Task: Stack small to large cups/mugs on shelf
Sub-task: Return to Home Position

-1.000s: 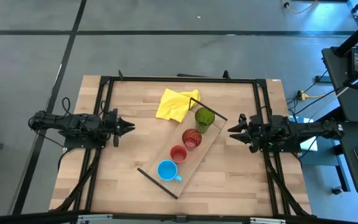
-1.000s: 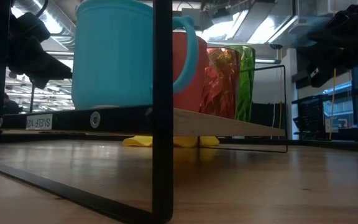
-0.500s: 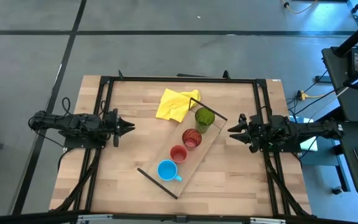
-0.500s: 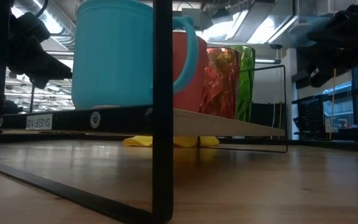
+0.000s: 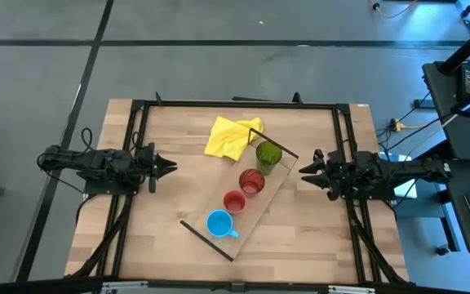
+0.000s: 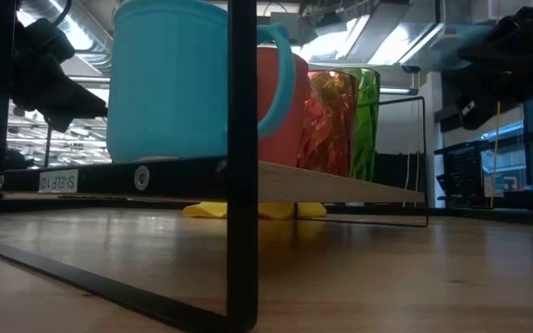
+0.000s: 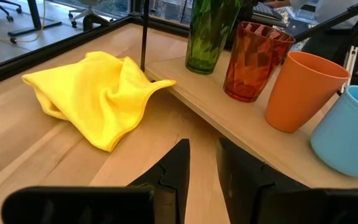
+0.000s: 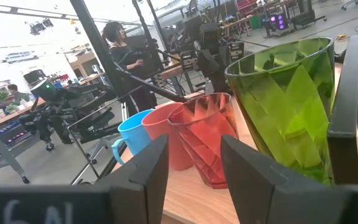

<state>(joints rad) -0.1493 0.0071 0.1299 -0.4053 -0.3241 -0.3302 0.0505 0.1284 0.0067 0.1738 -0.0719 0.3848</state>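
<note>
The shelf (image 5: 249,219) lies slantwise on the table's middle, on thin black bars. On it stand in a row the green tumbler (image 5: 268,154) at the far end, the dark red glass (image 5: 251,181), the smaller red cup (image 5: 234,201) and the blue mug (image 5: 219,223) at the near end. My left gripper (image 5: 172,167) hovers left of the shelf, its fingers a narrow gap apart (image 7: 204,155), empty. My right gripper (image 5: 302,171) hovers right of the shelf, slightly open (image 8: 194,155), empty, facing the dark red glass.
A crumpled yellow cloth (image 5: 232,135) lies on the table at the shelf's far end, partly under it (image 7: 98,99). A black frame (image 5: 235,104) rims the table. A person (image 8: 120,50) stands in the room beyond the table.
</note>
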